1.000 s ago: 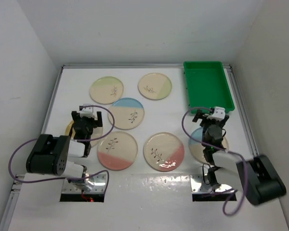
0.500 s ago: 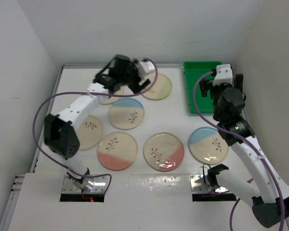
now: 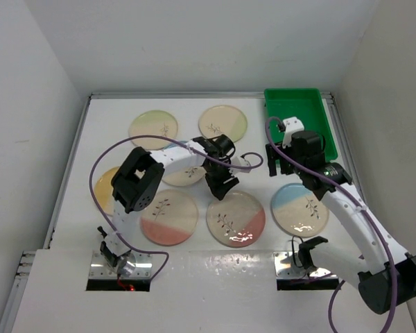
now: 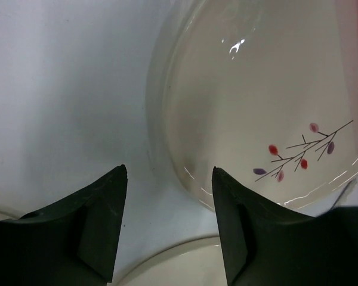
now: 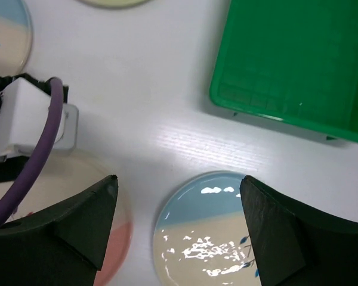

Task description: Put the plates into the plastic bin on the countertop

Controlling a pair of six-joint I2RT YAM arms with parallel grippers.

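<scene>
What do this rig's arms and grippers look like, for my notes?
The left arm and right arm match: white links, chunky black joint housings, and a looping purple cable along each. The left gripper and right gripper each have two broad, flat black fingers. A white block sits atop the right wrist.

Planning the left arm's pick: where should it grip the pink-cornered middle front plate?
Probably its thin far rim, nearest the left claw, coming from above with one finger either side of the edge: the pink-cornered plate lies flat on the countertop, too wide to span.
</scene>
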